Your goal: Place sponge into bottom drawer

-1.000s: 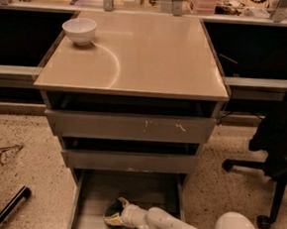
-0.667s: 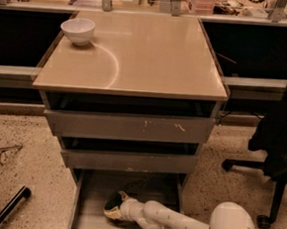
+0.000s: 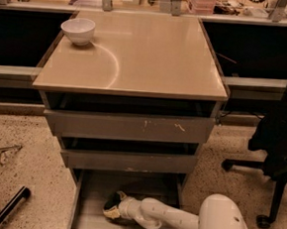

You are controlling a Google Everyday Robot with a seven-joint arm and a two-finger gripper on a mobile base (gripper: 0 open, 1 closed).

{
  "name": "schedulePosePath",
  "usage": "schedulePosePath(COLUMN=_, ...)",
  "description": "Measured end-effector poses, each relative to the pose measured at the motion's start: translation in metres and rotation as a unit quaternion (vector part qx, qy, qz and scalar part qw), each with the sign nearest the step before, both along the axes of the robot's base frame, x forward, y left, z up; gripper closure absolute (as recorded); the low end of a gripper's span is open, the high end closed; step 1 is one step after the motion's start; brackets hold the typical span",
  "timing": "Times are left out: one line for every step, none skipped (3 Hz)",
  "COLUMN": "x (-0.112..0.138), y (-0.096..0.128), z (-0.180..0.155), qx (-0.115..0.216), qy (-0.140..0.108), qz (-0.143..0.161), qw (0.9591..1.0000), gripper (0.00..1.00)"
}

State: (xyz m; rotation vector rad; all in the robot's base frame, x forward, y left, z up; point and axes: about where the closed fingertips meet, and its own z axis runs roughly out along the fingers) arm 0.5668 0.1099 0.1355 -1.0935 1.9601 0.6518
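Note:
The bottom drawer (image 3: pixel 150 190) is pulled open at the foot of the grey cabinet. My white arm reaches into it from the lower right. My gripper (image 3: pixel 112 207) is low inside the drawer at its left half, shut on the sponge (image 3: pixel 109 213), whose yellow foam shows under a dark layer. The sponge sits at or just above the drawer floor; I cannot tell whether it touches.
A white bowl (image 3: pixel 78 30) stands on the back left of the cabinet top (image 3: pixel 148 57). The scratched top drawer (image 3: pixel 132 127) and middle drawer (image 3: pixel 130 161) are slightly open. A black office chair (image 3: pixel 280 142) stands right; a black bar (image 3: pixel 8 208) lies on the floor left.
My gripper and the sponge have moved a little left and further into the bottom drawer. The arm has stretched after them.

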Motion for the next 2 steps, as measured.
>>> schedulePosePath(x=-0.0048, y=0.0057, z=-0.0142, qx=0.013, qy=0.016, qz=0.0, qw=0.9998, gripper=1.0)
schedulePosePath(x=-0.0048, y=0.0056, z=-0.0148, qx=0.014, qy=0.016, qz=0.0, qw=0.9998, gripper=0.81)
